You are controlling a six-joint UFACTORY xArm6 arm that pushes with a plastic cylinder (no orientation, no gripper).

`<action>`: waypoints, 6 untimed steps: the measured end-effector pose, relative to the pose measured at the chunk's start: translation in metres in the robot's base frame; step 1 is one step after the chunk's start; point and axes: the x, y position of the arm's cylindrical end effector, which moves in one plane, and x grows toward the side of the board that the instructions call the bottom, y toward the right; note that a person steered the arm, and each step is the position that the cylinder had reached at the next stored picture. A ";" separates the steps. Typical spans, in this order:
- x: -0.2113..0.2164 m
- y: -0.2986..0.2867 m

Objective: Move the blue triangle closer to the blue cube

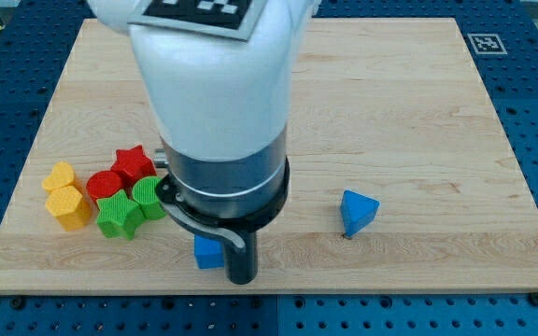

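Note:
The blue triangle (359, 211) lies on the wooden board (409, 112), right of centre near the view's bottom. The blue cube (209, 252) sits near the board's bottom edge, partly hidden under the arm. My tip (241, 278) is down just right of the blue cube, touching it or nearly so. The triangle is well to the right of my tip and a little higher in the view. The arm's white and black body covers the middle of the board.
A cluster sits at the left: a yellow heart (60, 175), a yellow block (69, 206), a red star (134, 163), a red round block (105, 184), a green star (120, 217) and a green block (148, 198). The board's bottom edge is close below my tip.

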 end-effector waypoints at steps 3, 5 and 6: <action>-0.027 -0.042; -0.030 -0.011; -0.037 -0.012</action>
